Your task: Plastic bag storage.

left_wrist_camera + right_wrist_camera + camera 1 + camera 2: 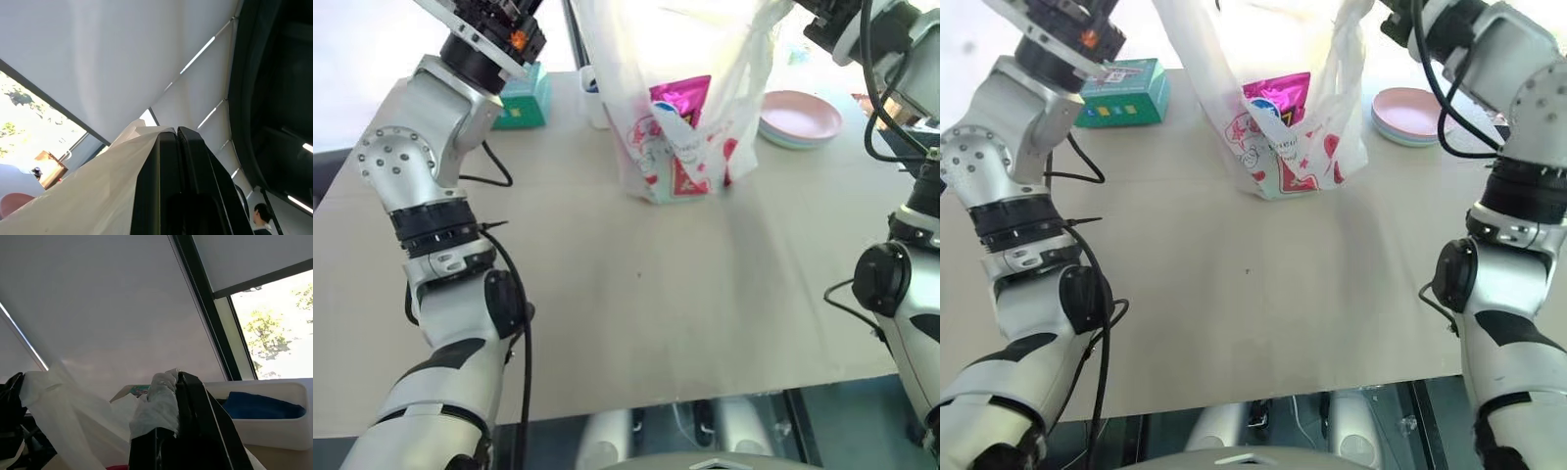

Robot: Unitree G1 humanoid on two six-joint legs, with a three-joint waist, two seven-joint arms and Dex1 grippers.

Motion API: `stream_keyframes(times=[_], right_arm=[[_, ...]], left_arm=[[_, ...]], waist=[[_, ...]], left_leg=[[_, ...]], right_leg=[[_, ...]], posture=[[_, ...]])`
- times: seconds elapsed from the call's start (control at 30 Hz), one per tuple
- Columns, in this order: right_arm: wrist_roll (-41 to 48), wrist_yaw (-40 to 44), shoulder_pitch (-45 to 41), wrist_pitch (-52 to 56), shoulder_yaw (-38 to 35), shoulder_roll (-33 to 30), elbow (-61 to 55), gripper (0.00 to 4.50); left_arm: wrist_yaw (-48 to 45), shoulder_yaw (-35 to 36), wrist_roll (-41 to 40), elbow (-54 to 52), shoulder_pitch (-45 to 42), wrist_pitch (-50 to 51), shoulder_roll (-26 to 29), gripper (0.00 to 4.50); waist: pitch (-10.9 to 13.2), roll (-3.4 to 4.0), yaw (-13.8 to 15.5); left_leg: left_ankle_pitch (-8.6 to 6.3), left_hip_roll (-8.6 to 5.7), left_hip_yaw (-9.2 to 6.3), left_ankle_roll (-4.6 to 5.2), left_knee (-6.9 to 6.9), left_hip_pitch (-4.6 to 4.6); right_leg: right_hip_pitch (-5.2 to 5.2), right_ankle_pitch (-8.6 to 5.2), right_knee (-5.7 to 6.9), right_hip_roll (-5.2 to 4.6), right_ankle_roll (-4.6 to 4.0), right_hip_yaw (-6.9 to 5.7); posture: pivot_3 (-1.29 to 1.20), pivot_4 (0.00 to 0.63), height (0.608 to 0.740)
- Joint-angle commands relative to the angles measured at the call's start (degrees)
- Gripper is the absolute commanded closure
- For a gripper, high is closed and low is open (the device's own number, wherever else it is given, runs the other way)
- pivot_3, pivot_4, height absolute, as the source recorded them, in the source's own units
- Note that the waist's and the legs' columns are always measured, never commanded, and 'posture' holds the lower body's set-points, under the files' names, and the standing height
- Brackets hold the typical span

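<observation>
Plastic bag [680,108] hangs between both raised arms, bottom resting on tabletop [607,294]. Left pincer [177,134] and right pincer [177,382] each clamp handle. Risk: thin film tearing, pink snack packet [680,98] spilling if bag tilts.

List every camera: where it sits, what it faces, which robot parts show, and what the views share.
Left eye, head: down over the table, both arms, plastic bag.
Right eye, head: same scene, slightly offset.
Left wrist: up along the left gripper, shut on bag film.
Right wrist: along the right gripper, shut on a bag handle.
Shared: all show the bag.
</observation>
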Motion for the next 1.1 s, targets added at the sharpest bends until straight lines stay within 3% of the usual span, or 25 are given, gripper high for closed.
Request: stream_keyframes(times=[0.03, 0.13, 0.33, 0.47, 0.57, 0.67, 0.7, 0.77, 0.9, 0.97, 1.0, 1.1], right_arm=[[-2.7, 4.8, -3.8, -4.9, -0.2, -1.7, 2.1, 4.50], [-3.0, 4.9, -2.5, -4.0, -0.3, -1.0, 0.6, 4.50], [8.3, -3.1, 13.6, 9.2, -2.5, 0.4, -23.6, 4.50], [18.4, 3.4, 35.1, 15.5, -0.5, -8.4, -46.4, 4.50], [20.4, 7.1, 44.4, 15.6, 2.0, -14.4, -54.0, 4.50], [12.7, 8.2, 52.0, 12.4, 8.9, -16.5, -57.1, 4.50], [7.3, 7.0, 53.5, 9.8, 12.7, -15.8, -55.3, 4.50], [-3.9, 5.6, 54.4, 3.6, 20.1, -14.9, -50.2, 4.50], [-22.9, 4.7, 53.3, -9.5, 30.9, -12.7, -35.8, 4.50], [-28.3, 7.3, 53.9, -16.5, 32.5, -12.5, -32.3, 4.50], [-28.0, 8.7, 55.1, -17.8, 31.0, -12.5, -33.2, 4.50], [-24.4, 15.4, 60.6, -21.0, 24.8, -14.6, -40.8, 4.50]], left_arm=[[-1.4, 3.3, 0.6, -1.1, -3.8, -1.6, 3.8, 4.45], [-1.0, 3.7, 0.9, -3.0, -1.6, 0.4, 6.5, 4.45], [3.9, 5.5, -9.7, -15.4, 12.8, 9.0, 10.0, 4.45], [-2.7, 6.7, -12.0, -26.2, 39.9, 17.0, 13.0, 4.45], [-8.4, 5.4, -6.4, -28.1, 49.8, 16.1, 14.2, 4.45], [-13.5, 0.1, 5.4, -27.7, 55.3, 12.3, 14.4, 4.45], [-14.5, -2.9, 10.1, -27.0, 55.5, 10.0, 14.1, 4.45], [-15.9, -7.1, 17.1, -25.1, 54.2, 5.9, 12.8, 4.45], [-16.9, -12.5, 28.0, -19.6, 50.9, -0.4, 10.3, 4.45], [-18.8, -12.4, 30.5, -19.7, 51.7, -1.8, 10.9, 4.45], [-19.7, -11.0, 30.8, -20.9, 53.3, -2.2, 11.6, 4.45], [-25.7, -7.0, 32.9, -26.8, 60.9, -6.7, 13.7, 4.45]], waist=[[0.0, 0.00, -0.1], [0.0, 0.00, -0.1], [0.0, 0.01, 0.0], [-0.1, 0.05, 0.0], [0.0, 0.01, 0.0], [-0.1, -0.08, 0.2], [-0.1, -0.05, 0.3], [-0.1, 0.01, 0.2], [-0.3, -0.20, 0.2], [-0.3, -0.21, 0.2], [-0.3, -0.21, 0.1], [-0.3, -0.21, -0.1]], left_leg=[[0.00, 0.00, -0.04, 0.00, 0.01, -0.22], [0.01, 0.00, -0.02, -0.01, -0.04, -0.40], [0.00, 0.01, -0.20, -0.03, -0.17, -0.49], [-0.02, -0.07, -0.38, 0.00, -0.12, -0.25], [-0.03, -0.07, -0.39, 0.00, 0.02, -0.28], [0.11, 0.00, -0.54, -0.22, 0.12, -0.12], [0.05, 0.03, -0.53, -0.34, 0.08, 0.34], [-0.23, 0.06, -0.42, -0.23, 0.01, 1.26], [-0.23, 0.11, -0.38, -0.24, -0.01, 1.20], [-0.18, 0.10, -0.34, -0.26, 0.01, 0.99], [0.02, 0.10, -0.36, -0.59, 0.03, 0.72], [0.12, 0.15, -0.15, -0.29, -0.16, 0.45]], right_leg=[[-0.18, 0.01, 0.00, 0.01, 0.02, -0.04], [-0.35, 0.02, 0.01, 0.00, 0.03, -0.07], [-0.28, 0.02, -0.08, -0.18, 0.03, -0.33], [0.13, 0.03, -0.25, -0.27, 0.07, -0.47], [0.06, 0.02, -0.32, -0.24, 0.09, -0.52], [0.21, 0.02, -0.20, -0.10, 0.08, -0.60], [0.63, -0.11, -0.24, -0.10, -0.07, -0.61], [1.37, -0.19, -0.34, -0.41, -0.03, -0.52], [1.27, 0.13, -0.40, -0.89, -0.26, -0.71], [0.99, 0.39, -0.36, -0.88, -0.50, -0.67], [0.77, 0.39, -0.32, -0.78, -0.52, -0.64], [0.40, 0.35, -0.36, -0.34, -0.19, -0.58]], posture=[[0.00, 0.150, 0.740], [0.00, 0.150, 0.740], [0.00, 0.150, 0.740], [0.00, 0.150, 0.740], [0.00, 0.150, 0.740], [0.00, 0.150, 0.740], [0.00, 0.150, 0.740], [0.00, 0.150, 0.740], [0.00, 0.150, 0.740], [0.00, 0.150, 0.740], [0.00, 0.150, 0.740], [0.00, 0.150, 0.740]])
